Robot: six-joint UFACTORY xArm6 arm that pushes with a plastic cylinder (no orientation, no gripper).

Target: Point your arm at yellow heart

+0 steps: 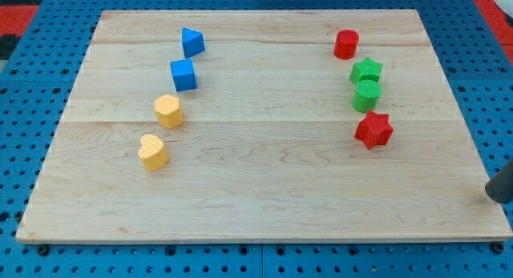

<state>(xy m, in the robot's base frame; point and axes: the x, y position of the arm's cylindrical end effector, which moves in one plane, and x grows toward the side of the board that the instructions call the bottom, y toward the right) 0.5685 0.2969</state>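
The yellow heart [151,152] lies at the view's lower left on the wooden board [264,190]. A yellow hexagon block [168,110] sits just above it. My tip [494,195] shows as a dark rod end at the view's far right edge, off the board's right side, far from the yellow heart. The red star [373,130] is the block nearest my tip.
A blue triangle block [191,42] and a blue cube [183,74] lie at the upper left. At the upper right stand a red cylinder [346,44], a green star [366,70] and a green cylinder [366,95]. Blue pegboard surrounds the board.
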